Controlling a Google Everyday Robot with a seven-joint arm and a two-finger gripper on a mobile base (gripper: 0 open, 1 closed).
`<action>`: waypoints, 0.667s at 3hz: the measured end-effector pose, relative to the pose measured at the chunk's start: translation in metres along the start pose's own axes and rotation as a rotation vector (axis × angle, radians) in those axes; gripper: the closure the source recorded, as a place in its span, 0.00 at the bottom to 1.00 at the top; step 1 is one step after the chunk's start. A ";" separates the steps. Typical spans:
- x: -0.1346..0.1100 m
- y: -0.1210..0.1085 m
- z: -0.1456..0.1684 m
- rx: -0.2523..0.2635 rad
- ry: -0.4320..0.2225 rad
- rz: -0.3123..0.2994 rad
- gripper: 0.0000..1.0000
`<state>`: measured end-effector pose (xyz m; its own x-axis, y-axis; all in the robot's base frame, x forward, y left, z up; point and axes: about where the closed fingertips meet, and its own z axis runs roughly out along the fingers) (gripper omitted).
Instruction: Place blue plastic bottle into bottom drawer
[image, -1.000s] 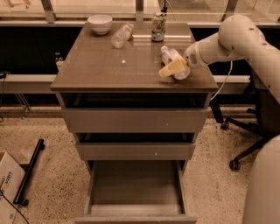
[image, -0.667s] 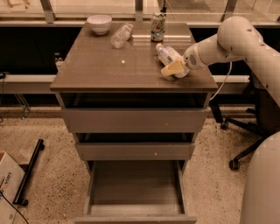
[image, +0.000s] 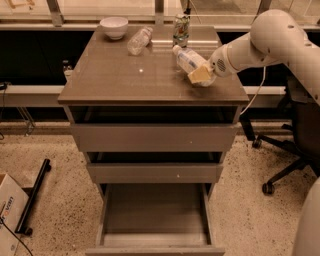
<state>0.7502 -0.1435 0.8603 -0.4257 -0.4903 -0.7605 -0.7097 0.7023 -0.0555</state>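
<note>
Clear plastic, white-capped, with a pale blue label: the blue plastic bottle (image: 185, 59) is at the middle right of the brown cabinet top (image: 120, 82), tilted, not flat. Its base end sits in the gripper (image: 201, 75), whose yellowish fingers (image: 198, 76) look clamped on the lower body. The cap points up and to the left, away from the wrist, so the long axis runs diagonally from the gripper toward the back-left. The base seems raised just off the surface, though contact there is hard to rule out.

The coming move turns on one relation. The bottom drawer (image: 155, 212) is pulled out and lies well below the gripper, toward the camera and somewhat to the left. My reading is that the single arm must carry the bottle forward past the cabinet's front edge, then down past the fronts of the two upper drawers. With the bottle held by its base and jutting sideways, the cap end is the part likeliest to clip an edge.

Counts:
- Three drawers — only the lowest fully open, its grey floor bare.
- Two bottles: the held one and a slimmer crinkled bottle (image: 138, 40) on its side near the back.
- One green-labelled can (image: 181, 29), upright just behind the held bottle.
- One white bowl (image: 114, 26) at the back left.
- One office chair (image: 292, 150) on the right.
- One cardboard box (image: 7, 210) on the speckled floor at lower left.
</note>
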 end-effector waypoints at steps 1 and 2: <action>-0.030 0.047 -0.023 -0.046 -0.046 -0.114 1.00; -0.057 0.102 -0.029 -0.113 -0.085 -0.223 1.00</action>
<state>0.6863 -0.0589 0.9165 -0.2062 -0.5783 -0.7894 -0.8410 0.5171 -0.1591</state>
